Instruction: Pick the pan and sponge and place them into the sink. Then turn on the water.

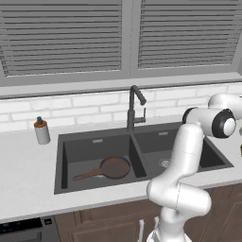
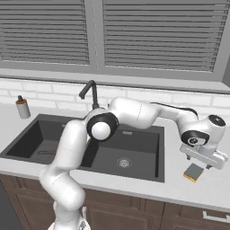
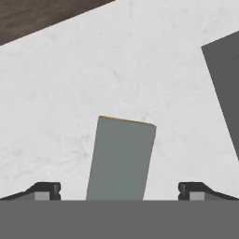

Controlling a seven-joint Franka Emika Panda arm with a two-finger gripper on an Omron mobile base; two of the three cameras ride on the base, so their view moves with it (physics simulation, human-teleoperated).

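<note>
One item done: pan point(image 1: 115, 167) lies in left basin of sink point(image 1: 142, 142). Sponge point(image 2: 194, 172) on bench point(image 2: 197, 191), right of sink. Claw point(image 3: 119, 191) spread wide, hovering above sponge, lined up for pick.

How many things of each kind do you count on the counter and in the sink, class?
Pan: 1, in the sink
Sponge: 1, on the counter
Bottle: 1, on the counter
Total: 3
</note>
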